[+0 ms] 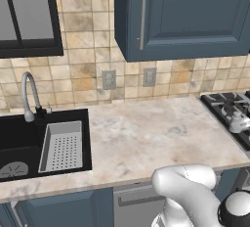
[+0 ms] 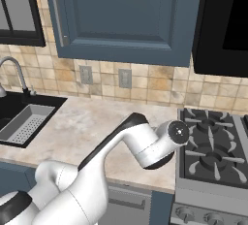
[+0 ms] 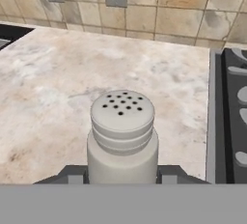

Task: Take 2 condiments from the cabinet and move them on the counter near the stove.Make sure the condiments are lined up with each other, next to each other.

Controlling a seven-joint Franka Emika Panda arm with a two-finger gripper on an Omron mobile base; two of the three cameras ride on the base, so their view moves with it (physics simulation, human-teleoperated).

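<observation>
Shaker: pale grey-white shaker (image 3: 122, 143) stands upright at 6 o'clock in the hand view, perforated cap up, dark holes clustered toward the cap's far side.
Gripper: gripper (image 3: 122, 175) is pinched on the shaker; one dark finger tip (image 3: 75, 175) shows at the shaker's 9 o'clock, the other at its 3 o'clock, both touching its body.
Counter: beige marbled counter (image 3: 72, 88) lies under and beyond the shaker; whether the shaker's base touches the stone cannot be told, the base is hidden.
Stove: black stove (image 3: 231, 117) sits at 3 o'clock of the shaker in the hand view, near it, edge running toward 12 o'clock. In the left base view the stove (image 1: 229, 116) is at 3 o'clock.
Arm: white arm (image 2: 145, 146) reaches over the counter (image 2: 87, 127) just beside the stove (image 2: 213, 151), at its 9 o'clock.
Sink: black sink (image 1: 29, 145) at 9 o'clock in the left base view, curved tap (image 1: 30, 94) behind it.
Wall cabinet: blue wall cabinet with a long steel handle (image 1: 185, 11) at 12 o'clock, door closed.
Backsplash: tan tiles with two outlets (image 1: 108, 79) below that cabinet.
</observation>
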